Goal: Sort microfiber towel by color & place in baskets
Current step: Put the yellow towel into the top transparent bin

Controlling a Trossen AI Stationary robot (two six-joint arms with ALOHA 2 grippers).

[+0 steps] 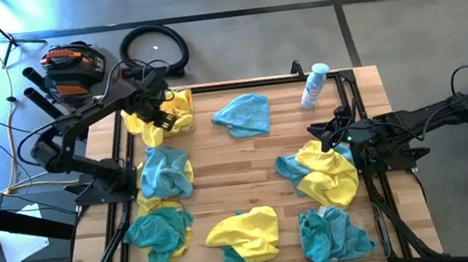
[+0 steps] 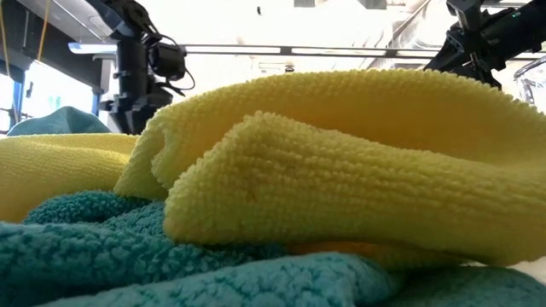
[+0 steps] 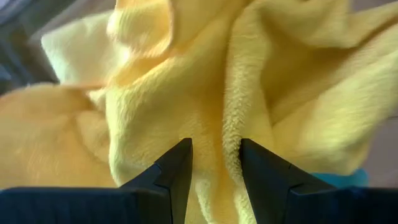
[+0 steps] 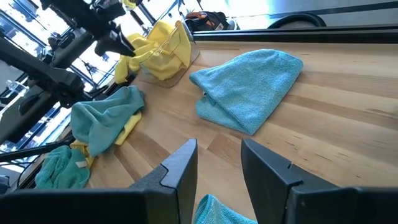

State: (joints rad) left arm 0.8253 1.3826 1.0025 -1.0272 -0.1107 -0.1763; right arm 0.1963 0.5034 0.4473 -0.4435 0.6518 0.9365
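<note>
High view puts the yellow towels I am working on in a heap at the far left corner, inside a clear basket whose see-through wall I can only make out from the right wrist view. My left gripper hangs right over that heap. In the left wrist view its fingers stand a little apart with yellow pile showing in the gap between them and all around; I cannot tell whether they touch the cloth, and nothing is pinched.

Just nearer than that gripper, along the left edge, lies a teal towel over a strip of yellow, and nearer still another teal towel on yellow. Out toward the table's middle from the left gripper, a folded teal towel lies flat on the wood by itself.

My right gripper hovers at the right side, just above the far edge of a yellow towel lying over teal. In the right wrist view its fingers are parted with wood and the edge of a teal towel showing between them, holding nothing.

Near the front edge sit a yellow-on-teal pile and a crumpled teal pile. A spray bottle stands just beyond the right gripper, at the far right corner.
</note>
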